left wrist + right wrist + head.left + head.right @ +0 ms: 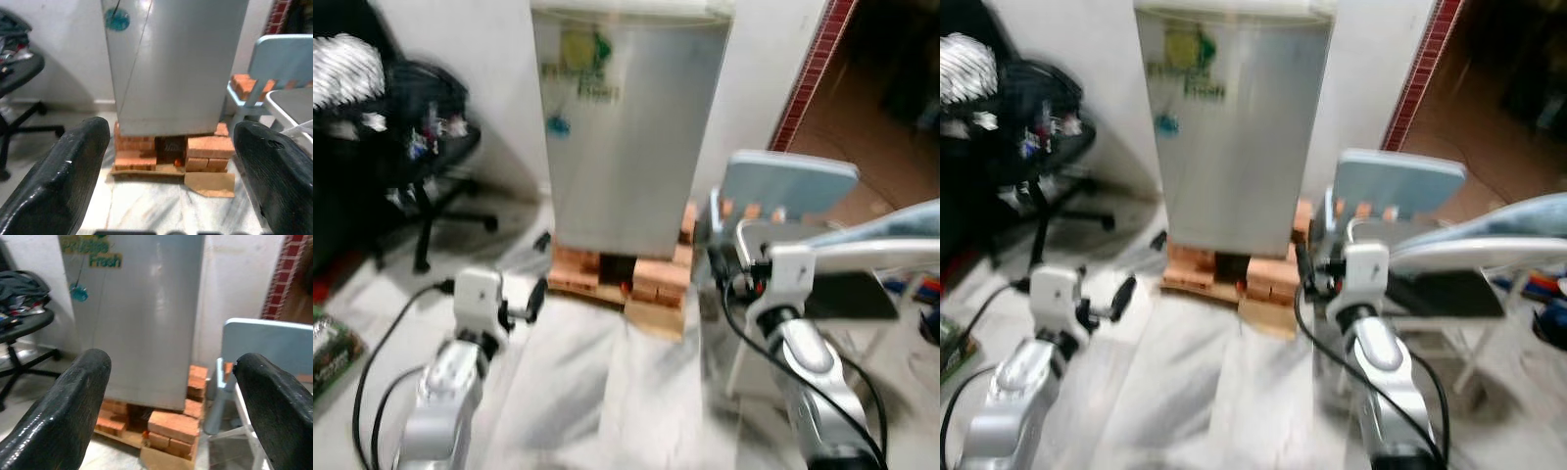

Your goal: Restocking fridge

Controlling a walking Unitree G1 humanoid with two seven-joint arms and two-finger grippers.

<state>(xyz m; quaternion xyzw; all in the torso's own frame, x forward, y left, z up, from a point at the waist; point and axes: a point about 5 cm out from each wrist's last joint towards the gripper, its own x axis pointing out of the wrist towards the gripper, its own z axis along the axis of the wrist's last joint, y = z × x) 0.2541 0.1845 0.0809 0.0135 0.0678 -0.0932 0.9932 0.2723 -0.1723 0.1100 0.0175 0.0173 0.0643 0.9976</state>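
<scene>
A small silver fridge stands against the white wall with its door closed, raised on a stack of red bricks. It carries a green and yellow sticker near its top. My left gripper is held up in front of it, open and holding nothing, its fingers short of the brick base. My right gripper is open too, empty, raised to the right of the fridge near the chair.
A light blue plastic chair stands right of the fridge, with a pale folding table beside it. A black office chair piled with clothes is at the left. The marble floor lies between me and the fridge.
</scene>
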